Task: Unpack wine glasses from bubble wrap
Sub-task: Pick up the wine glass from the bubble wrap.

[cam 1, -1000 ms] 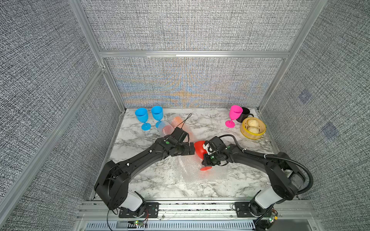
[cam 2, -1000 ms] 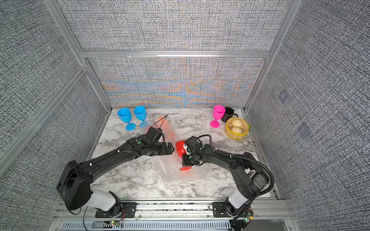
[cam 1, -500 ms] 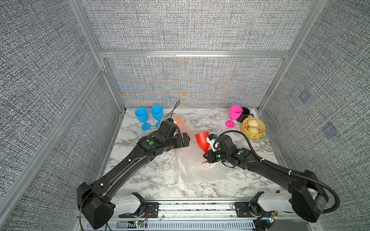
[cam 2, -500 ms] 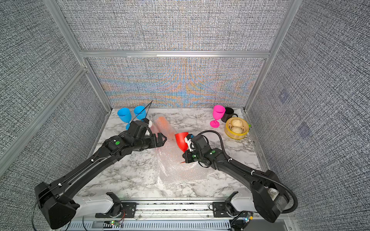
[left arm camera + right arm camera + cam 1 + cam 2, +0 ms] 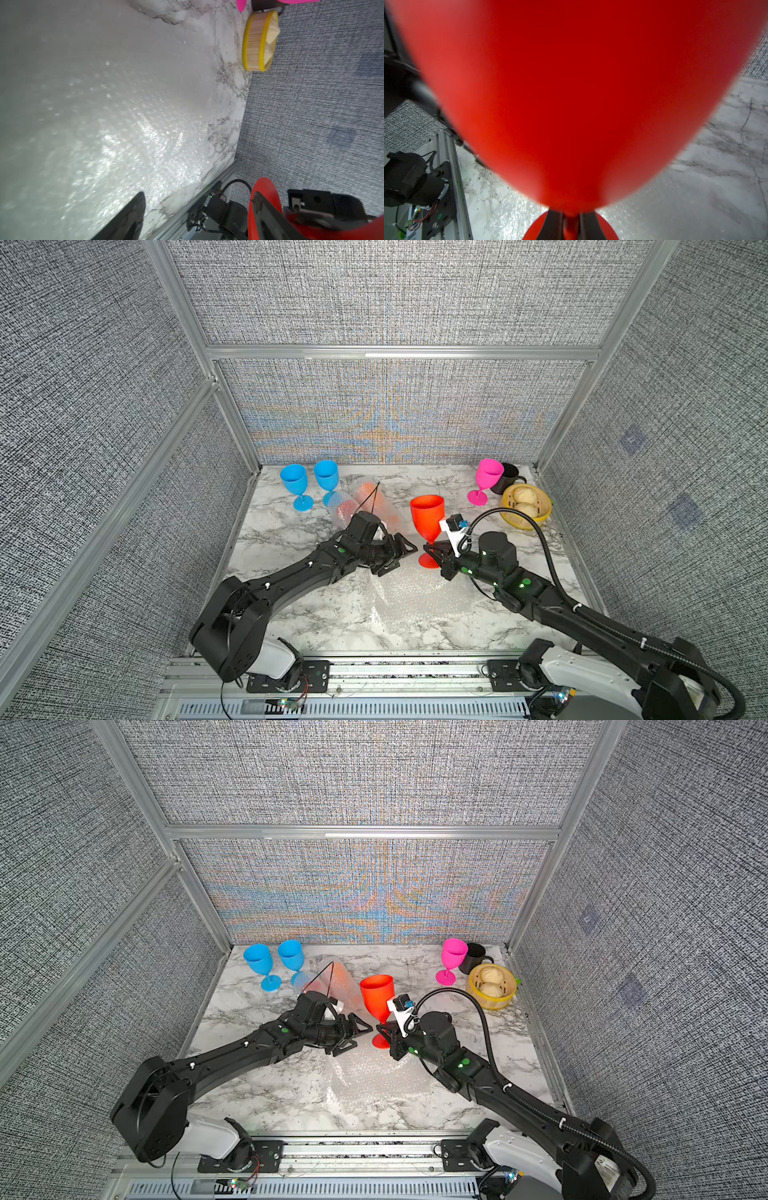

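**A:** Sweep the bench left to right, twelve at its far edge.

**B:** Two blue goblets stand upright at ten. At eleven lies a wrapped bundle, with orange and red showing through the plastic.

**A:** The left hand?

**B:** Near the middle, jaws spread with nothing between them, pointing toward three.

**A:** At what?

**B:** The red goblet, upright and bare. The right hand is clamped on its stem. A loose bubble wrap sheet lies flat at its six. Whether the foot touches down, I cannot tell.

**A:** Further right?

**B:** The pink goblet stands upright at one, with a black mug just beside it and a yellow basket at two.
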Controlling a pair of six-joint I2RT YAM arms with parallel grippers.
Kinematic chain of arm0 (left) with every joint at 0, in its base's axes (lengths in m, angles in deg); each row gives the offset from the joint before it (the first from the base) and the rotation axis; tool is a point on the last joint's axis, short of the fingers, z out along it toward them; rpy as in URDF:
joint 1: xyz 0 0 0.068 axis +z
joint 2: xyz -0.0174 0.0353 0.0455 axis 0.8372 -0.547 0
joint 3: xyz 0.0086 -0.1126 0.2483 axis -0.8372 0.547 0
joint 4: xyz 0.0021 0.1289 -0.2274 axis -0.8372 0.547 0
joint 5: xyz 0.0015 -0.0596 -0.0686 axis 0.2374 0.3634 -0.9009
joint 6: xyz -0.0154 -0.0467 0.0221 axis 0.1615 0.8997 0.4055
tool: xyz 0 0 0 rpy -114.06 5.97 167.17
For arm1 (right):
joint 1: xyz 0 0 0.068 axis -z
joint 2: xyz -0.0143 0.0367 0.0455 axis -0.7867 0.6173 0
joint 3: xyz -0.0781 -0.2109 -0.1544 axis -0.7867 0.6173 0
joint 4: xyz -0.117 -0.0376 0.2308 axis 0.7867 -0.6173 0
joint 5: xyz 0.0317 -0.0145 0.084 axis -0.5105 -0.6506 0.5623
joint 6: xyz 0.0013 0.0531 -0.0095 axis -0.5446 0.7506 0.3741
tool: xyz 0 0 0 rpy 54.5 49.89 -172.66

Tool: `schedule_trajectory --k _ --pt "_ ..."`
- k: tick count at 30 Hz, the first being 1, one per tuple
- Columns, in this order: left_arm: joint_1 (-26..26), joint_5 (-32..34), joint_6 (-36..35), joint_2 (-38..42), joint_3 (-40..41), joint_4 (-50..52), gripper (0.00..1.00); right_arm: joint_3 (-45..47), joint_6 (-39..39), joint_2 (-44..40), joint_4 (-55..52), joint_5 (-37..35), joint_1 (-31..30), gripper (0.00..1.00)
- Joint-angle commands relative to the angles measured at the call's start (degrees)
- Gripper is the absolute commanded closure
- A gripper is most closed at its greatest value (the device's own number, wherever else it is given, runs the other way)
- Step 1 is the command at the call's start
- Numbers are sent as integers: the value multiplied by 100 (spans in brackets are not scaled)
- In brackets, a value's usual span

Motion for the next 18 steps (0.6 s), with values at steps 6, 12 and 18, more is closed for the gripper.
schedule_trajectory --k 6,12,18 --pt "1 -698 1278 -382 521 -2887 43 139 -22 -80 651 26 -28 100" --pt "2 -781 1631 -532 680 -3628 55 238 24 11 856 -84 -18 100" --pt "-9 -1000 2043 -773 725 -4321 67 356 -68 22 1167 -234 -31 100"
